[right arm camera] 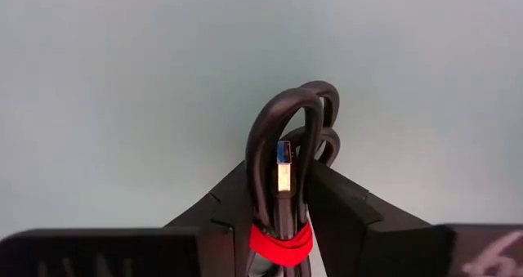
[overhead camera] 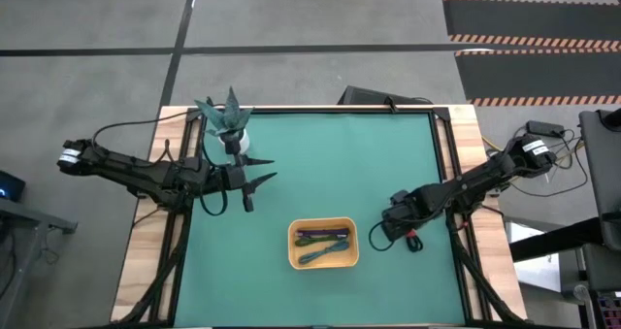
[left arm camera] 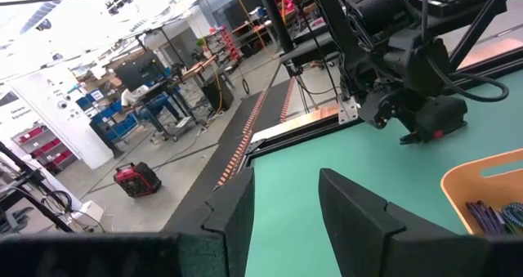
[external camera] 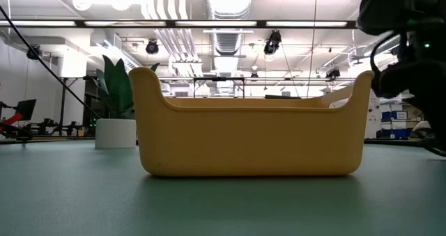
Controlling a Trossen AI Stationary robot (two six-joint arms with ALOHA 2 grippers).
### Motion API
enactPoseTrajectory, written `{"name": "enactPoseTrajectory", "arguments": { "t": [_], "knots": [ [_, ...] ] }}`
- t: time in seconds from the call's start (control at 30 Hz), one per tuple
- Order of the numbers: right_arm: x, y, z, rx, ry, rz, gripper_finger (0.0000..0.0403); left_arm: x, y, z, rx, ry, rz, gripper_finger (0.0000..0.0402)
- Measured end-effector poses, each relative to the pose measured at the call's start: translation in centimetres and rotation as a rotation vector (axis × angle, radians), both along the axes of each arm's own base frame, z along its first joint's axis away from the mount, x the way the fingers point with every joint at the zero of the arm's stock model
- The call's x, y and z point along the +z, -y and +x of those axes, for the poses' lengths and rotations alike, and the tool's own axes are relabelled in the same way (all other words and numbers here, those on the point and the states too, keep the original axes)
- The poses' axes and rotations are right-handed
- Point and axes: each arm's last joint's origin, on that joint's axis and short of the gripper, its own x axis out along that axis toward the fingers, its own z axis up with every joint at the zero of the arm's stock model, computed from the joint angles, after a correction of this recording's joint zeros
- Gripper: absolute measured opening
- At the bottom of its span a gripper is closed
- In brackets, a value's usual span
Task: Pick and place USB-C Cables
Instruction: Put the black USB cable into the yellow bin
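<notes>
The black cable bundle with a red band stands between my right gripper's fingers, right of the orange tray. In the high view my right gripper is by the table's right side, with the red band showing beneath it. A dark blue bundle and a teal one lie in the tray. A separate green bundle lies between them. My left gripper hangs open near the plant, left of the tray, touching nothing. My right gripper pinches the black bundle between its two fingers, just above the red band. The bundle's looped end sticks out past the fingertips, and the fingers lie along the bundle. Whether it is clear of the table I cannot tell.
A potted plant in a white pot stands at the table's far left, close to my left gripper. The orange tray fills the middle of the low view. Green mat lies open between the tray and both arms.
</notes>
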Motion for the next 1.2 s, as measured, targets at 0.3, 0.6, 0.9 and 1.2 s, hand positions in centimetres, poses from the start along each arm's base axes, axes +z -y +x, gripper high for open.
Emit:
{"name": "enactPoseTrajectory", "arguments": {
  "t": [0.3,0.6,0.9,1.2],
  "knots": [
    [2.4,-0.2,2.0,0.113,0.148,-0.130,0.0095,0.1,0.0,0.0,0.000,0.008,-0.002,0.0123],
    [4.9,0.0,3.7,0.200,0.288,-0.360,0.0095,0.1,0.0,0.0,0.000,0.008,-0.003,0.0123],
    [9.4,0.1,6.0,0.272,0.448,-0.593,0.0095,0.1,0.0,0.0,0.000,0.012,-0.004,0.0123],
    [13.0,-0.1,7.6,0.380,0.575,-0.779,0.0095,0.1,0.0,0.0,0.000,0.014,-0.006,0.0123]
  ]
}}
